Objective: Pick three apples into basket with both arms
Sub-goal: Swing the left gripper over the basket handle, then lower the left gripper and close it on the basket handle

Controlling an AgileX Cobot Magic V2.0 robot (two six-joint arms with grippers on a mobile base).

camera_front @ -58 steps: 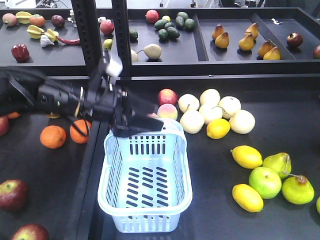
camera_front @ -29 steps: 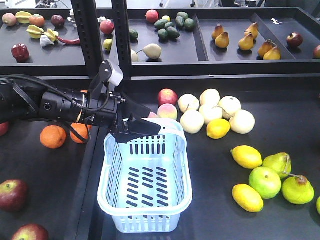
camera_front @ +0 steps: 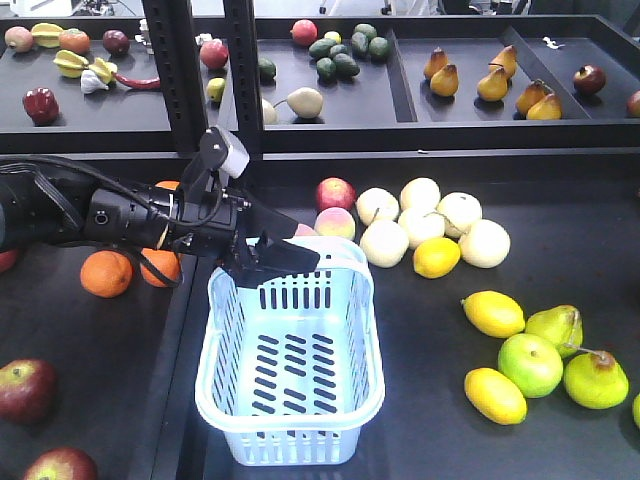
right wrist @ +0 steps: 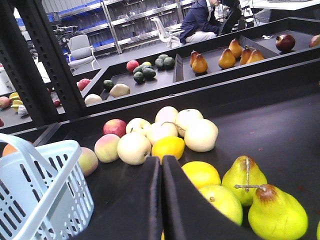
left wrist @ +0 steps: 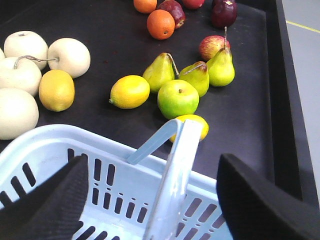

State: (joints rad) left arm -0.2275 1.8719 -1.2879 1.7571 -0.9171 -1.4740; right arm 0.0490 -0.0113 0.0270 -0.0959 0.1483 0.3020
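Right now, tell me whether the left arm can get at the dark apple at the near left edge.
Probably yes. The left gripper hangs open and empty over the far rim of the basket, and the apple lies uncovered on the arm's own side, with clear space around it.

A lab staged as a fruit stall is indicated: black partitioned display trays (camera_front: 370,100) loaded with mixed fruit, grey metal shelving with blue bins (right wrist: 131,20), a grey office chair (right wrist: 80,47), and a seated dark-jacketed person (right wrist: 200,20).
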